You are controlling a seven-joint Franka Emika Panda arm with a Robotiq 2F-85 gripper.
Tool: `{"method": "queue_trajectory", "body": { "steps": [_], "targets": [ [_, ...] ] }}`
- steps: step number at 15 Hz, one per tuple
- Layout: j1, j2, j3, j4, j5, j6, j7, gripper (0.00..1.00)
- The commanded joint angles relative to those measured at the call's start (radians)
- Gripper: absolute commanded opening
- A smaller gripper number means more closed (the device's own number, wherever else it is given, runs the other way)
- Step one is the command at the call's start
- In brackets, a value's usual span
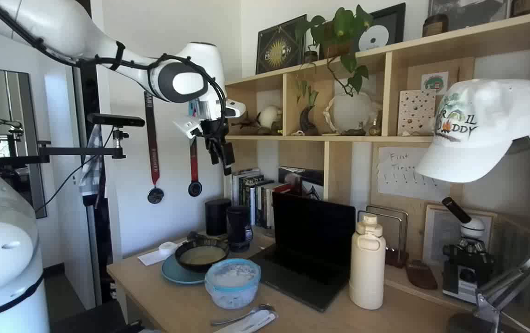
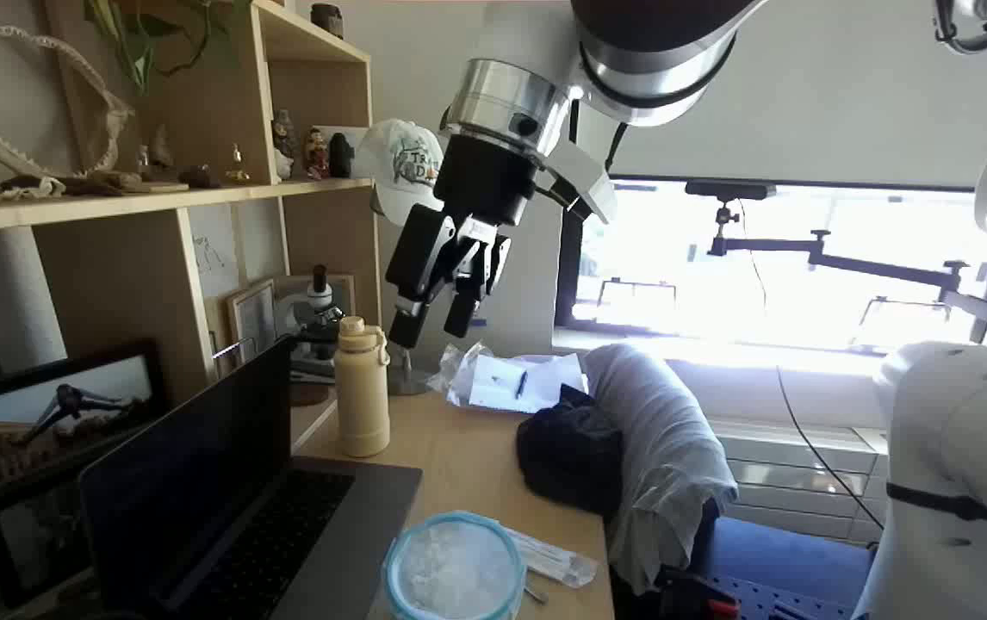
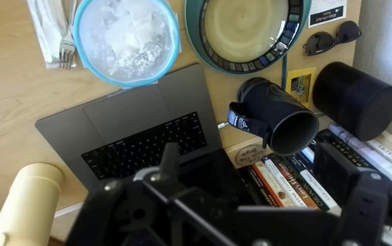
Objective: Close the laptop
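The laptop stands open on the wooden desk. Its dark screen [image 1: 313, 226] is raised behind the keyboard base in both exterior views; the screen also shows in an exterior view [image 2: 192, 474]. In the wrist view its grey base [image 3: 131, 109] and black keyboard are seen from above, and the screen is partly hidden behind the gripper. My gripper [image 1: 223, 163] hangs in the air above the laptop's height, apart from it. Its fingers are spread with nothing between them, in an exterior view [image 2: 433, 323] and in the wrist view [image 3: 250, 157].
A cream bottle [image 1: 367, 268] stands beside the laptop. A blue-lidded container [image 1: 233, 283] sits at its front edge. A bowl [image 3: 247, 30] on a blue plate, a dark mug [image 3: 278, 112] and a black speaker [image 3: 356, 100] are on its other side. Books [image 3: 285, 181] and shelves [image 1: 311, 138] stand behind.
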Motion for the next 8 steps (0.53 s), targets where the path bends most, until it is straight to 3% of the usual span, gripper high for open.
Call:
{"method": "queue_trajectory", "body": {
  "steps": [1, 5, 8],
  "targets": [
    [-0.011, 0.0, 0.009, 0.002, 0.005, -0.003, -0.004, 1.0],
    [-0.006, 0.054, -0.021, 0.002, 0.02, 0.049, -0.075, 1.0],
    [-0.011, 0.148, -0.046, 0.011, 0.01, 0.154, -0.165, 1.0]
  ]
}}
